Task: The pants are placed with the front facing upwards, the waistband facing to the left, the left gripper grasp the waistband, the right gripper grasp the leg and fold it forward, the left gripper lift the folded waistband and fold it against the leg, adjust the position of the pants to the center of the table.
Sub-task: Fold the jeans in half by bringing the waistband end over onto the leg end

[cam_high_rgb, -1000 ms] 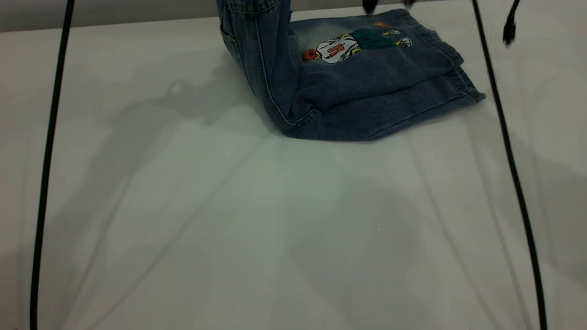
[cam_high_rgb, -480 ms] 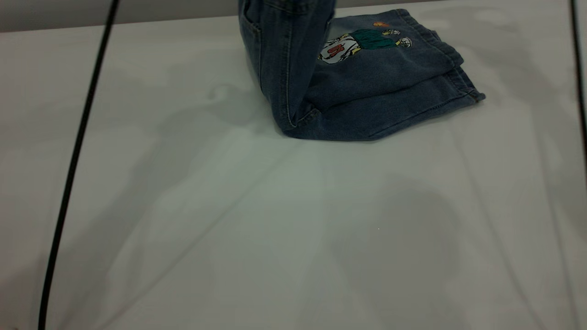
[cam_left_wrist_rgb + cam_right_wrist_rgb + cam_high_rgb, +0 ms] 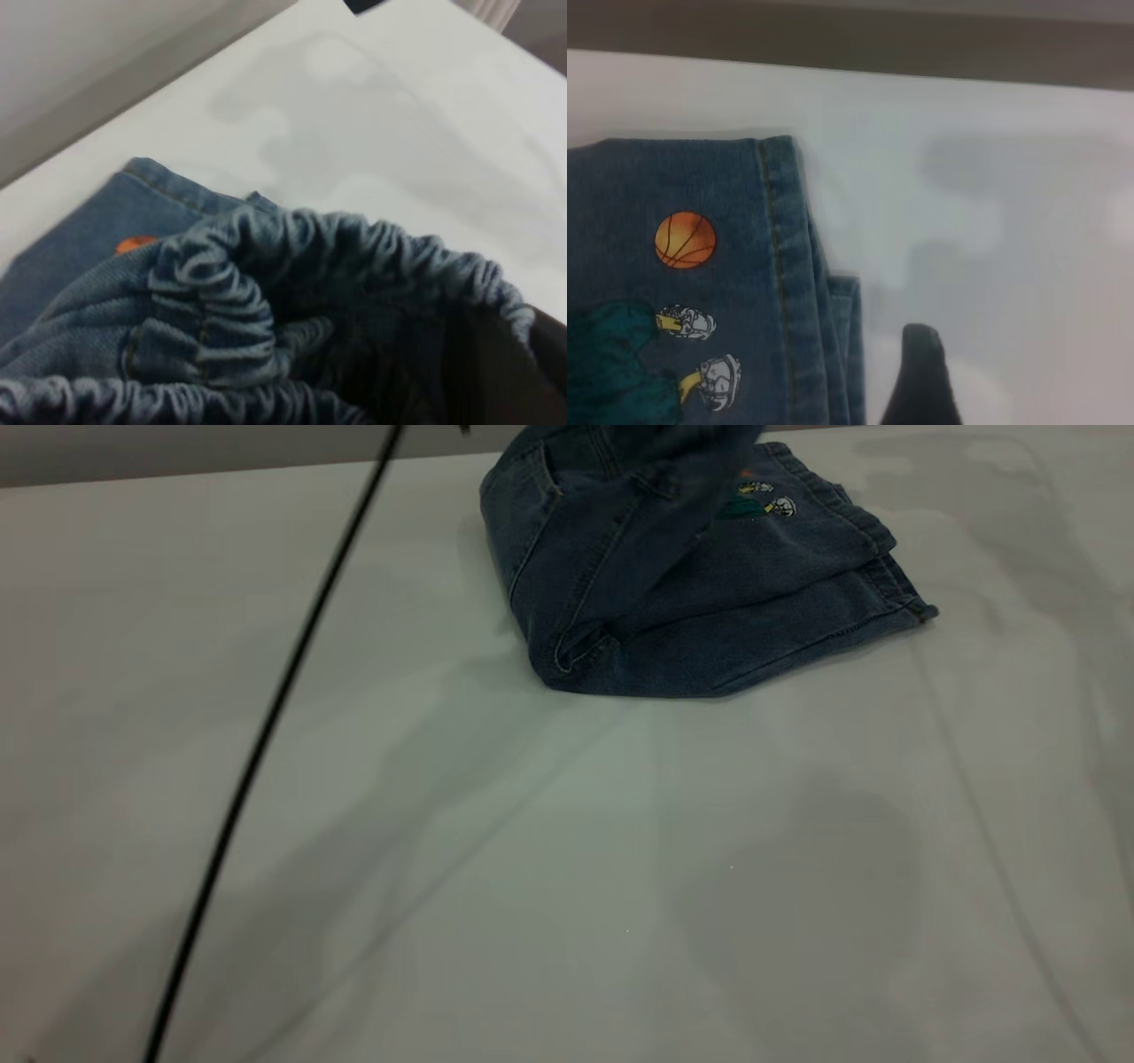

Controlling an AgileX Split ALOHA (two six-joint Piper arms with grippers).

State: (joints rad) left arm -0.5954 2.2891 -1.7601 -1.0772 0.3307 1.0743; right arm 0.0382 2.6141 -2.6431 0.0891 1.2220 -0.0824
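Denim pants (image 3: 709,584) lying at worktop (image 3: 532,850) far edge | waistband (image 3: 337,257) half is tipping rightward over print, upright a second ago | my left claw seemingly pinching waistband, fingers unseen | right claw (image 3: 921,381) hovering beside hem, closure untellable | second fold nearly landing.

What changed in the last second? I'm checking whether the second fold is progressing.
The lifted waistband end of the pants swung right, tipping over the legs and now covering most of the cartoon print. The black cable moved right too. The lower folded legs stayed put on the table.
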